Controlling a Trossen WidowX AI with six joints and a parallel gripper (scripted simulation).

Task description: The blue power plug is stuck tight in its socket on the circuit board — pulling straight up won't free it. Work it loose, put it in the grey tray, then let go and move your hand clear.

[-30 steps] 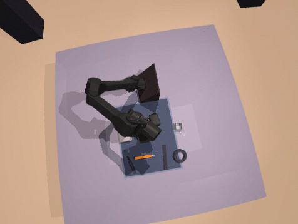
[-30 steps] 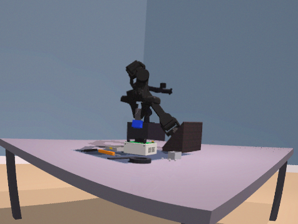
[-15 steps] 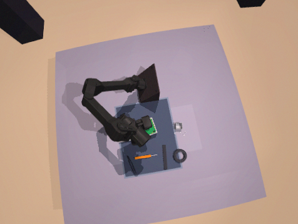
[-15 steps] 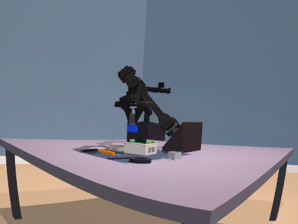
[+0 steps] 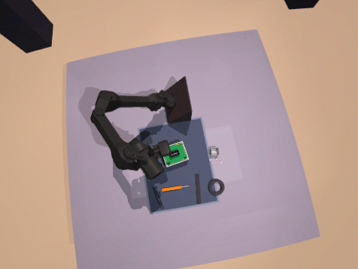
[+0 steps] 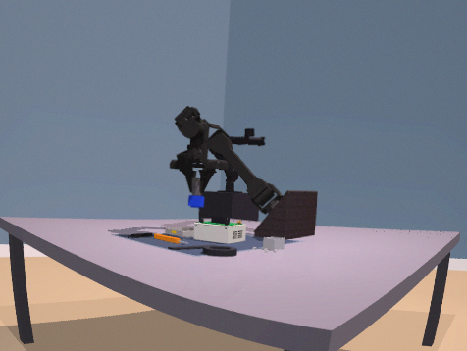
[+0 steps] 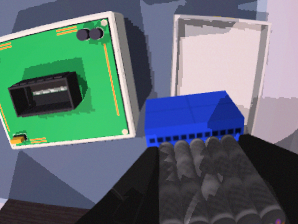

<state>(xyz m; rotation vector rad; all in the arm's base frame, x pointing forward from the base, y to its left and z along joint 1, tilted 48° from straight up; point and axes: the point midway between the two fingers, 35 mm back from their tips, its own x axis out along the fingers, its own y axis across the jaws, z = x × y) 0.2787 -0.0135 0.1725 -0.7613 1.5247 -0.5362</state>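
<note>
Your black two-fingered tool (image 6: 196, 183) (image 7: 198, 149) grips the blue rectangular power plug (image 6: 196, 201) (image 7: 192, 117) by its grey cables, raised, at lower centre of the wrist view. Carrying is underway; next, centre it over the shallow grey tray (image 6: 173, 231) (image 7: 220, 60), then lower.

1. Top view: the arm (image 5: 131, 101) (image 6: 235, 159) hides the blue power plug (image 6: 196, 201) (image 7: 195, 112) and grey tray (image 6: 181, 233) (image 7: 220, 60).
2. Wrist view: the left edge crops the circuit board (image 5: 181, 156) (image 6: 222, 224) (image 7: 100, 105); the plug covers part of the tray's near end.
3. Tiny pale bits (image 5: 221, 161) (image 6: 267, 250) at right are too small to identify.
</note>
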